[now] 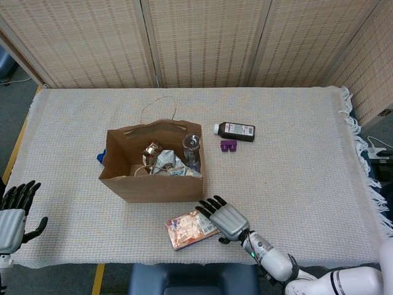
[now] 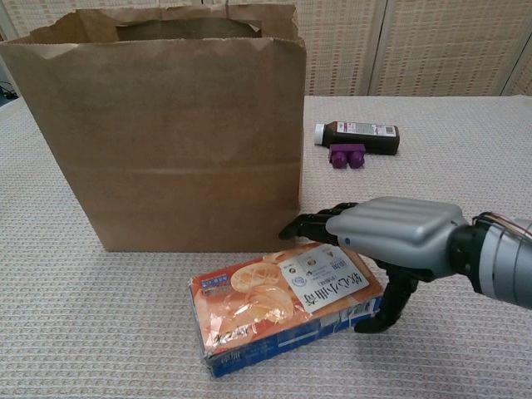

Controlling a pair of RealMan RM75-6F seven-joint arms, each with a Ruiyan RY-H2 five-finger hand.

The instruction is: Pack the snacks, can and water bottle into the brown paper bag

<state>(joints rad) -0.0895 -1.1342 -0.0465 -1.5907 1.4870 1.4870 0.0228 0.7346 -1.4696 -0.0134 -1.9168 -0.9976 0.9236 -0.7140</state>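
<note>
One snack box [image 2: 287, 303] under the spread right hand [image 2: 391, 235], one paper bag [image 2: 166, 133]

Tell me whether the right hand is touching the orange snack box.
Cannot tell. In the chest view the right hand overlaps the right end of the orange snack box, its thumb beside the edge, but neither contact nor gap shows plainly.

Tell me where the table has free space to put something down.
Free: the wide cloth right of the dark bottle and purple piece, and the strip left of the bag. Crowded: in front of the bag, where the right hand reaches over the snack box.
</note>
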